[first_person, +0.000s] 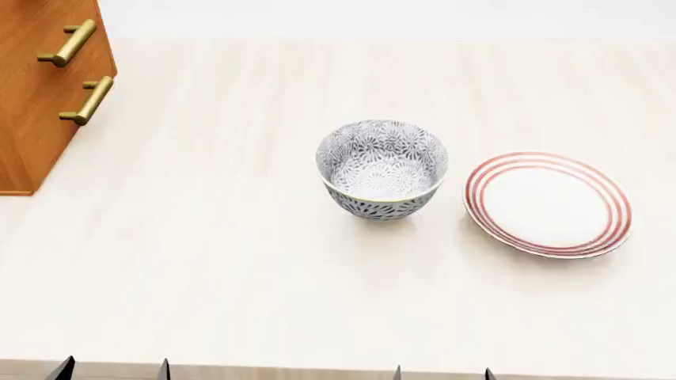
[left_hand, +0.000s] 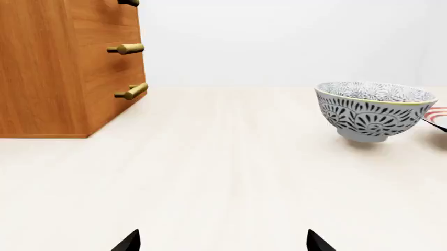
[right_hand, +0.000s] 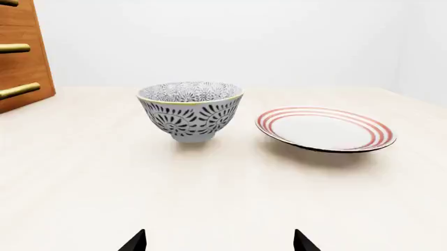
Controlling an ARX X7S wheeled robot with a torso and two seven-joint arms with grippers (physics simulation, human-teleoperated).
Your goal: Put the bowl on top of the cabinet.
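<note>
The bowl (first_person: pixel 382 168) is white with a dense dark grey floral pattern and stands upright near the middle of the pale table; the wrist views show it too, bowl (left_hand: pixel 373 110) and bowl (right_hand: pixel 190 110). The orange-brown cabinet (first_person: pixel 43 87) with brass bar handles stands at the far left, and its top is out of view. My left gripper (first_person: pixel 112 370) and right gripper (first_person: pixel 442 374) sit at the table's near edge, well short of the bowl. Both are open, with nothing between the fingertips (left_hand: pixel 129 241) and fingertips (right_hand: pixel 136 241).
A flat white plate with red rings (first_person: pixel 547 203) lies just right of the bowl, plate (right_hand: pixel 325 129). The pale wooden table (first_person: pixel 211 261) stretches between the cabinet and the bowl. A plain light wall stands behind.
</note>
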